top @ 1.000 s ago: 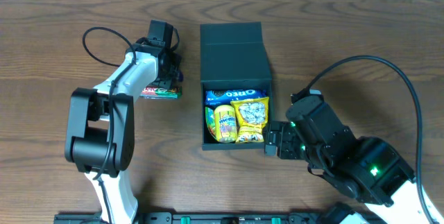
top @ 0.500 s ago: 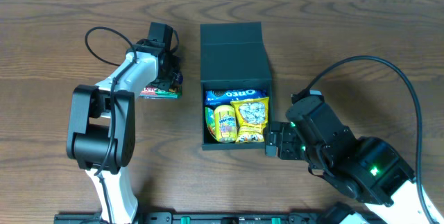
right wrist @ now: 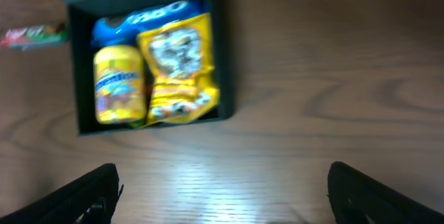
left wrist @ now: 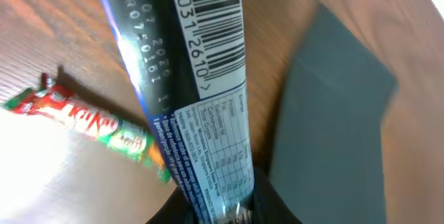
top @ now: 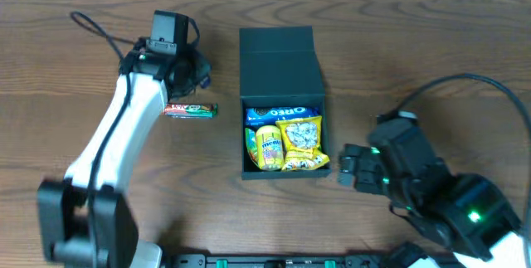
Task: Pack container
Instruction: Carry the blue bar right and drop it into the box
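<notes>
Left gripper [left wrist: 229, 209] is clamped on a dark-blue glossy plastic snack packet [left wrist: 201, 99] left of the dark teal-black matte cardboard container [top: 279, 62] at mid-table, while the right gripper [top: 345, 169] gapes empty at its near right corner; the packet should probably be carried level over the open compartment and released low onto the yellow bags [top: 299, 139], clear of the flap lid.

This looks like a robotics lab. On a plain wood-grain bench [top: 415, 36], a cabled white robot arm [top: 124, 127] stands left of a dark box [top: 278, 60] and a black robot arm [top: 431, 193] right of it; a black rail [top: 274, 261] edges the bench.
</notes>
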`<state>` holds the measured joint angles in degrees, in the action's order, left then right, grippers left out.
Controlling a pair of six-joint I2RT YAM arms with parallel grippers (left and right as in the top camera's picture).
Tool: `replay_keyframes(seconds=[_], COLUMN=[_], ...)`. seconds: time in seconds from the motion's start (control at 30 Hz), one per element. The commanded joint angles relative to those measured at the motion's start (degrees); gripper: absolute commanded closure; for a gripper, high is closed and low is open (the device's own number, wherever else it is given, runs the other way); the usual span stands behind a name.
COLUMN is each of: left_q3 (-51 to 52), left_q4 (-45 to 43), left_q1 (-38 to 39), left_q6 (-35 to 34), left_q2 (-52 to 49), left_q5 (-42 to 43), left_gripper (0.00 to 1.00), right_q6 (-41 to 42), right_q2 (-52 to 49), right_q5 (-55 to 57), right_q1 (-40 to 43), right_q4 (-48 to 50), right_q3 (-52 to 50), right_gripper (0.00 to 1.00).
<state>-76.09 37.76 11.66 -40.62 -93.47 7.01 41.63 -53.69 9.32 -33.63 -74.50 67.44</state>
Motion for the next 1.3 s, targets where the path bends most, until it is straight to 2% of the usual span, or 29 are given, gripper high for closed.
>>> replay_keyframes(seconds=[0.0,0.07,0.1,0.23,0.33,0.5,0.63,0.7,0.83,1.0,1.03,1.13,1.27], left_q3=[-0.31,-0.31,-0.31,-0.24,-0.20,-0.20,-0.20,-0.20,-0.20,-0.20,-0.20,-0.20,-0.20], left_q4=[3.30,5.66,6.36,6.12,1.44,-6.03,-7.21,-8.68,-13.07,-13.00,-13.25,-13.46,-15.50], left_q1=[4.39,7.08,8.37,15.50,23.04,32.79,35.04,35.04,35.04,35.04,35.04,34.84,34.82], left_q6=[14.88,9.11,3.72,-23.50,-40.30,-55.56,-69.61,-73.22,-73.42,-74.97,-75.14,-75.06,-70.10], left_q2=[4.15,5.53,5.81,5.73,5.09,1.31,-3.58,-5.75,-8.55,-9.79,-9.81,-9.81,-9.70], left_q5=[-2.80,-4.90,-4.57,-2.95,-6.69,-16.15,-14.05,-11.93,-9.94,-9.97,-10.12,-10.16,-10.19], left_gripper=[0.94,0.94,0.94,0.94,0.94,0.94,0.94,0.94,0.94,0.94,0.80,0.02,0.04], right_q6=[-0.55,-0.50,-0.09,2.36,3.63,3.76,3.76,3.76,3.76,3.74,3.76,3.74,3.74], right_q2=[3.93,6.16,7.45,11.26,12.70,13.11,13.14,13.14,13.14,13.14,13.14,13.14,13.14], right_q5=[1.40,0.92,0.52,0.52,0.42,-0.52,-0.55,-0.52,-0.52,-0.52,-0.52,-0.52,-0.52], right_q1=[2.86,4.02,4.46,4.79,4.79,4.79,4.79,4.79,4.79,4.79,4.79,4.79,4.79], right_q4=[-1.27,-1.88,-2.23,-3.82,-5.60,-7.96,-9.44,-9.81,-10.21,-10.19,-10.19,-10.21,-10.67], right_q3=[0.39,0.39,0.39,0.39,0.39,0.39,0.39,0.39,0.39,0.39,0.39,0.39,0.39], right_gripper=[0.05,0.05,0.05,0.06,0.06,0.08,0.09,0.09,0.08,0.07,0.06,0.06,0.05])
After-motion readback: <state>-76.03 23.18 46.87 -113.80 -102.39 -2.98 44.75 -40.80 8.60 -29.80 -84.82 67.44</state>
